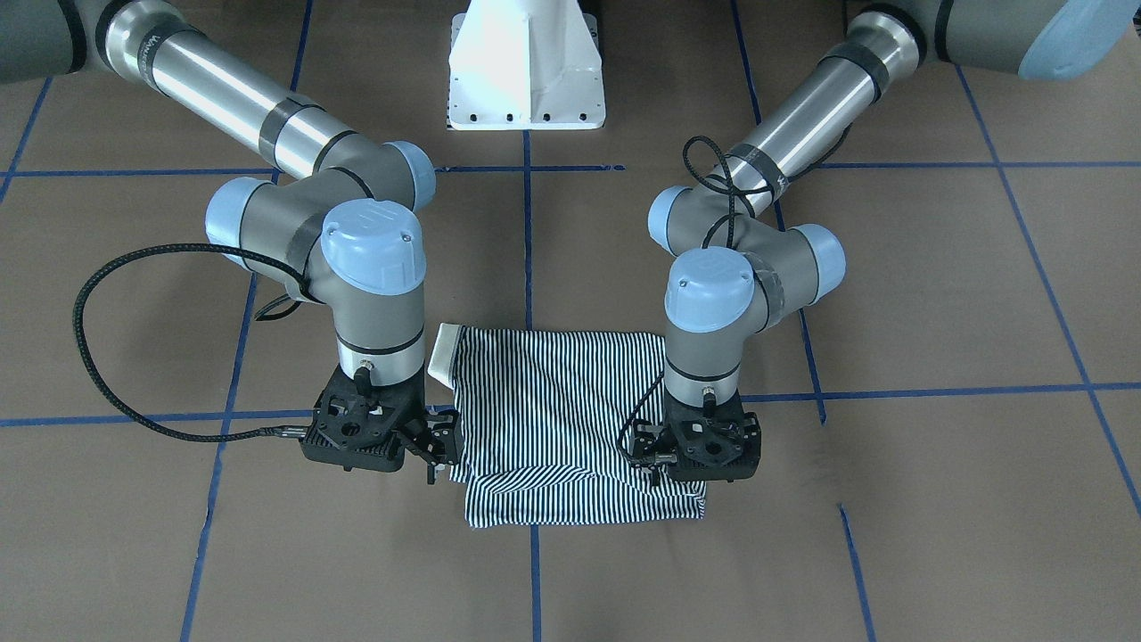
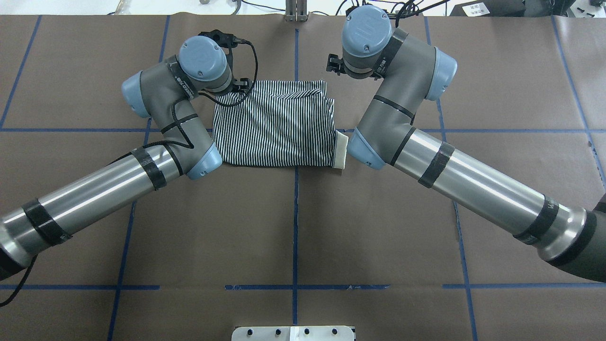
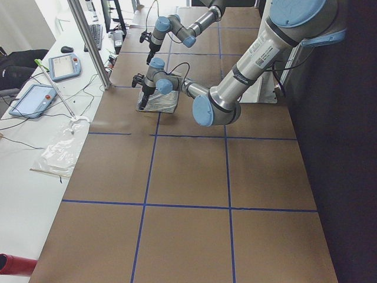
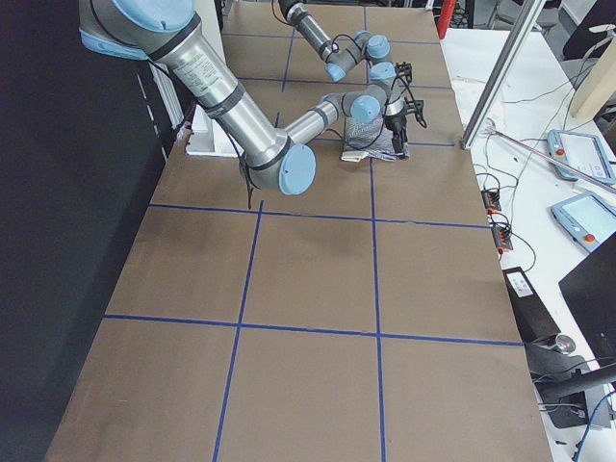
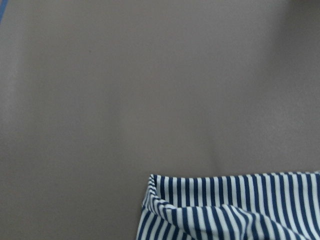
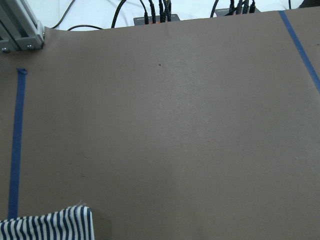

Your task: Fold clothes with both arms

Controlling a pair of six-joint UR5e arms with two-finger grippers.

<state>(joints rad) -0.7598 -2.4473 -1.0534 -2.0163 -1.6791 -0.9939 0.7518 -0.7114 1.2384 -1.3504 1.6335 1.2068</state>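
Note:
The striped polo shirt [image 1: 562, 410] lies folded into a rough rectangle on the brown table, its cream collar [image 1: 443, 352] at one corner toward the robot. It also shows in the overhead view [image 2: 274, 128]. My left gripper [image 1: 664, 464] points down at one side edge of the shirt, where the cloth wrinkles. My right gripper [image 1: 437, 450] points down at the opposite side edge. The wrist bodies hide both sets of fingers, so I cannot tell whether they are open or shut. A shirt corner shows in the left wrist view [image 5: 230, 210] and the right wrist view [image 6: 47, 225].
The brown table [image 2: 293, 227] carries a grid of blue tape lines [image 2: 296, 199]. The white pedestal base [image 1: 526, 71] stands behind the shirt. Cables and a metal post [image 6: 20, 30] lie past the far table edge. Tablets and a plastic bag [image 3: 62, 147] sit on the side bench.

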